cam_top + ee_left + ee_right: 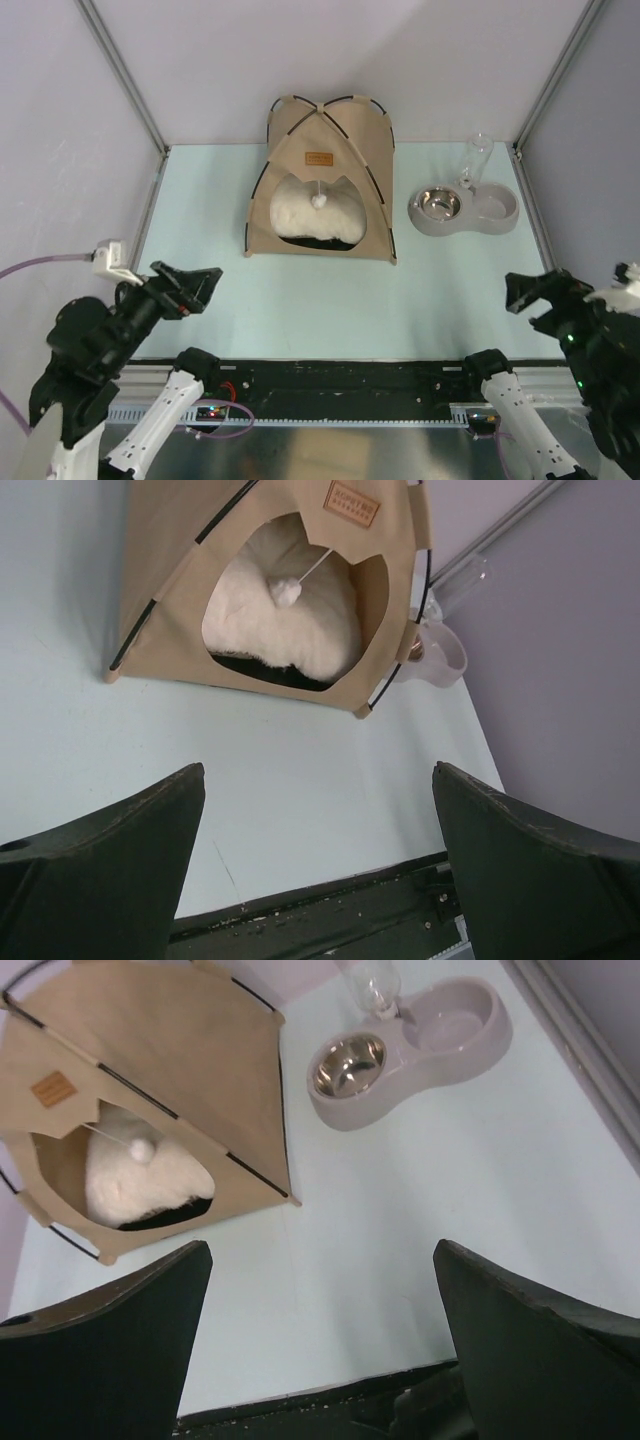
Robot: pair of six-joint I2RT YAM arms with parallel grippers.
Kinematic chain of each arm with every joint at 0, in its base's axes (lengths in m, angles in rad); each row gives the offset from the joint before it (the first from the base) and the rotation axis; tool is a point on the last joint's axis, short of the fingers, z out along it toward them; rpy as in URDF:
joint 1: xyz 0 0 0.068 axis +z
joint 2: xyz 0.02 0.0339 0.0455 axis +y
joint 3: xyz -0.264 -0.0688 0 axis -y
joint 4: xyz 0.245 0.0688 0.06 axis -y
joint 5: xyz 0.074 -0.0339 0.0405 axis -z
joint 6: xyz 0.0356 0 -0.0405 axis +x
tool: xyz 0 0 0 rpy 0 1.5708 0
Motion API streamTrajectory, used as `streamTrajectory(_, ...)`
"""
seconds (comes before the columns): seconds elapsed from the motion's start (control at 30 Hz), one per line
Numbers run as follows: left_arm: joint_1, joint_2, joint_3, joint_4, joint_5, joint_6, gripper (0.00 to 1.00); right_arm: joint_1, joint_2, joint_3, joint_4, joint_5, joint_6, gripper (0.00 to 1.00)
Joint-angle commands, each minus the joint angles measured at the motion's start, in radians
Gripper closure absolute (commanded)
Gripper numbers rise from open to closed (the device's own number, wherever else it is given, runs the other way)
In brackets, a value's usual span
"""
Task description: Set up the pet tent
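Observation:
The pet tent (320,150) stands upright at the back middle of the table, tan fabric with dark crossing poles, a brown label and a white pompom hanging in its doorway. A fluffy white cushion (315,212) lies inside it. The tent (170,590) fills the top of the left wrist view and the tent (190,1070) the upper left of the right wrist view. My left gripper (200,285) hangs open over the near left of the table, far from the tent. My right gripper (530,290) hangs open at the near right, holding nothing.
A grey double pet bowl (465,208) with a steel dish and a clear water bottle (478,155) sits right of the tent. Pale walls and metal frame posts close in the table. The black base rail (340,375) runs along the near edge.

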Motion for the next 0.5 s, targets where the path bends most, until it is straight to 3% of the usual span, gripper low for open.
streamTrajectory(0.0, 0.004, -0.050, 0.058, -0.079, -0.010, 0.041, 0.02, -0.007, -0.030, 0.150, -0.139, -0.016, -0.053, 0.01)
streamTrajectory(0.2, 0.003, -0.118, 0.086, -0.135, -0.010, 0.062, 0.02, -0.018, -0.058, 0.268, -0.266, -0.030, -0.076, 0.01)
streamTrajectory(0.47, 0.004, -0.195, 0.063, -0.149, 0.006, 0.057, 0.02, -0.018, -0.138, 0.258, -0.283, -0.039, -0.067, 0.01)
